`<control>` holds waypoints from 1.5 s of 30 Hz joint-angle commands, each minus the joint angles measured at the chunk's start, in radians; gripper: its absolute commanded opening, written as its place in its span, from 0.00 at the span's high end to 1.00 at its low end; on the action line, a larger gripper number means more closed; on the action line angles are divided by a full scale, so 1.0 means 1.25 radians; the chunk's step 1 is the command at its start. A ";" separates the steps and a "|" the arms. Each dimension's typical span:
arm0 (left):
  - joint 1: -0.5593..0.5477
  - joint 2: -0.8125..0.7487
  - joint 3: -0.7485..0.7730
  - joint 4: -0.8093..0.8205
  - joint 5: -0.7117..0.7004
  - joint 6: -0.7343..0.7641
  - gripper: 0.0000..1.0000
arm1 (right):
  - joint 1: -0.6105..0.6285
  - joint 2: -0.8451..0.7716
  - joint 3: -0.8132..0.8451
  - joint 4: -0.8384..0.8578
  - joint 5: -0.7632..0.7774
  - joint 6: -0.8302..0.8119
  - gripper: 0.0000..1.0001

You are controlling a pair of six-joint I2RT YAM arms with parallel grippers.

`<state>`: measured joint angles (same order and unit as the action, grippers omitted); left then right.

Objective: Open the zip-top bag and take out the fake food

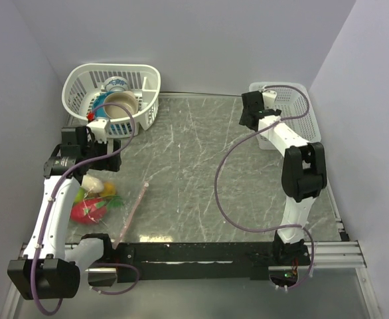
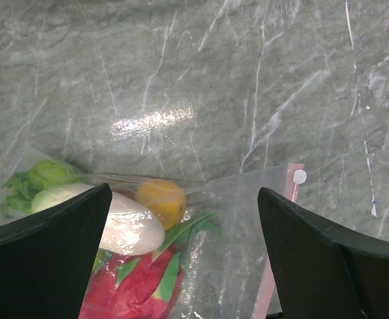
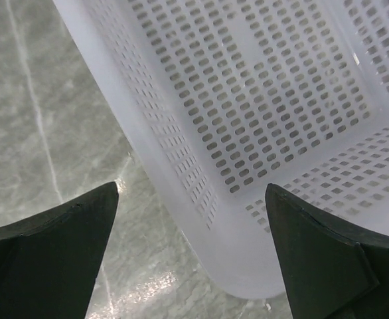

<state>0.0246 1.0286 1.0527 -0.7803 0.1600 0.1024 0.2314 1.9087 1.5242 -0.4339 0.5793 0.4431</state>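
While agape, left claw [image 2: 184,194] near zip-top bag [image 2: 237,206]

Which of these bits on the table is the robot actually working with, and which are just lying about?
For the job: clear floppy plastic zip-top bag with a pink zipper strip; glossy plastic fake food inside it: red dragon fruit, white oblong, orange.

Just lying about: rounded white mesh basket holding bowls; rectangular white mesh basket at far right.
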 commanded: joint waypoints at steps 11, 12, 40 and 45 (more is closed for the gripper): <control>-0.003 -0.030 0.032 0.040 -0.022 0.022 0.01 | 0.146 -0.128 -0.164 0.011 0.010 0.140 0.27; -0.003 -0.036 0.038 0.040 -0.024 0.024 0.01 | 0.169 -0.141 -0.177 0.013 0.015 0.160 0.29; -0.003 -0.093 0.055 0.030 -0.064 0.051 0.01 | 0.830 -0.217 -0.328 -0.195 -0.003 0.419 0.61; -0.003 -0.103 0.048 0.028 -0.064 0.047 0.01 | 0.784 -0.330 -0.304 -0.158 0.003 0.345 0.24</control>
<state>0.0235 0.9241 1.0885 -0.7643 0.0849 0.1463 1.2655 1.6238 1.1034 -0.5869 0.5644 0.9001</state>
